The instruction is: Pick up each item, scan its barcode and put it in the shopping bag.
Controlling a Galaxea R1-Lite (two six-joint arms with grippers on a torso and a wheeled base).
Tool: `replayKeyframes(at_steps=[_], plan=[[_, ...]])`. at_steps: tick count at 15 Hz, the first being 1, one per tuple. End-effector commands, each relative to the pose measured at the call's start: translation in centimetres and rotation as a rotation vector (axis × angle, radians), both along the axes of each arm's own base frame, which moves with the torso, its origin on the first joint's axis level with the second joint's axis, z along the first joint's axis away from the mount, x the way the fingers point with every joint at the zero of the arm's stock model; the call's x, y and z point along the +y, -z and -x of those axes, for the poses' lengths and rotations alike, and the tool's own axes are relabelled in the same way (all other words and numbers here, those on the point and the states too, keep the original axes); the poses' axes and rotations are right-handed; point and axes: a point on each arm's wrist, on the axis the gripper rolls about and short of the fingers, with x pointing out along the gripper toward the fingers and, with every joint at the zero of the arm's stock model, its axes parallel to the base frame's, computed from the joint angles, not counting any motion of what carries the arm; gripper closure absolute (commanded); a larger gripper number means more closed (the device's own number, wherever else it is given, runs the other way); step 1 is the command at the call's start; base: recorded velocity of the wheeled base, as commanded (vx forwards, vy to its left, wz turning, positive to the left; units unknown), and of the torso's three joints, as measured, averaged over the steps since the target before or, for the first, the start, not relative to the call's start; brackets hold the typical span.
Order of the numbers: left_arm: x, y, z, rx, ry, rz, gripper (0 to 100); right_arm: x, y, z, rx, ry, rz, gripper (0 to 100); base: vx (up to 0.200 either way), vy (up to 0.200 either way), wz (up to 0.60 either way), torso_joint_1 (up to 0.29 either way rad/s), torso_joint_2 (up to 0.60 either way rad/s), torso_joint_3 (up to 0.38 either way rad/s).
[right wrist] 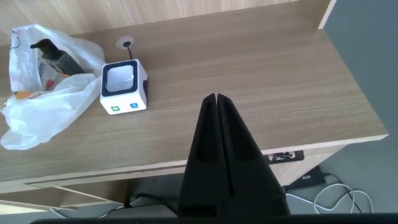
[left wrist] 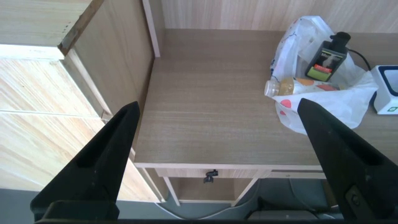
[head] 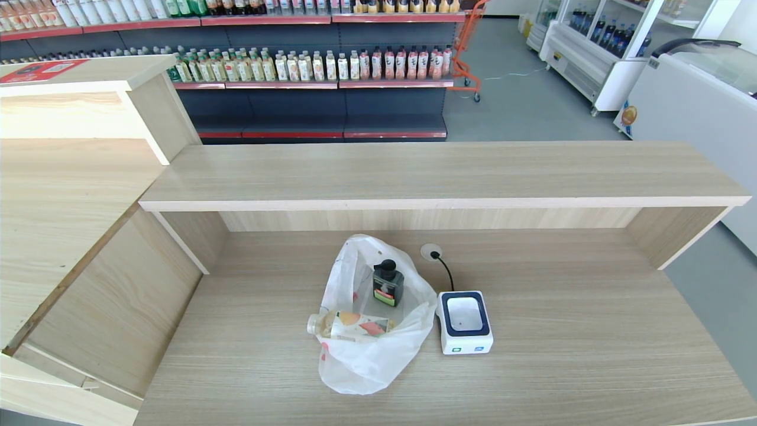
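A white plastic shopping bag (head: 369,349) lies on the wooden counter, also seen as the bag (left wrist: 323,102) and the bag (right wrist: 37,106). In it are a dark bottle with a black cap (head: 388,283) and, lying on its side, a pale drink bottle (head: 349,325). Right of the bag sits the white barcode scanner (head: 465,321), cable running to a desk grommet. My left gripper (left wrist: 217,155) hangs open over the counter's near left edge, well away from the bag. My right gripper (right wrist: 216,102) is shut, empty, above the counter's near right part.
A raised wooden ledge (head: 437,177) runs along the counter's far side, with side panels at left and right. Store shelves of bottles (head: 307,65) and freezers (head: 692,94) stand beyond. Bare counter (head: 591,331) spreads right of the scanner.
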Motion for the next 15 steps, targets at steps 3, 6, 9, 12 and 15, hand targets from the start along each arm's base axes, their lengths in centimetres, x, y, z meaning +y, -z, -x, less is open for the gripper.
replayKeyframes(at_steps=[3, 6, 9, 12, 15], plan=[[0.00, 0.00, 0.00, -0.001, 0.000, -0.001, 0, 0.00, 0.02, -0.04, 0.008, -0.001, -0.003, 100, 0.000, -0.067, 0.00, 0.001, 0.00, 0.002], [0.00, 0.00, 0.00, -0.001, 0.000, -0.001, 0, 0.00, 0.02, -0.04, 0.008, -0.001, -0.001, 100, 0.000, -0.200, 0.00, 0.001, 0.00, 0.001], [0.00, 0.00, 0.00, -0.001, 0.000, -0.003, 0, 0.00, 0.02, -0.04, 0.008, -0.001, 0.000, 100, 0.000, -0.200, 0.00, 0.006, 0.00, 0.004], [0.00, 0.00, 0.00, -0.001, 0.000, -0.004, 0, 0.00, 0.03, -0.04, 0.009, -0.001, 0.000, 100, 0.000, -0.133, 0.00, 0.011, 0.01, -0.002], [0.00, 0.00, 0.00, -0.001, 0.000, 0.000, 0, 0.00, 0.03, -0.04, 0.010, -0.001, 0.016, 100, 0.000, 0.000, 0.00, 0.000, 0.00, 0.000]])
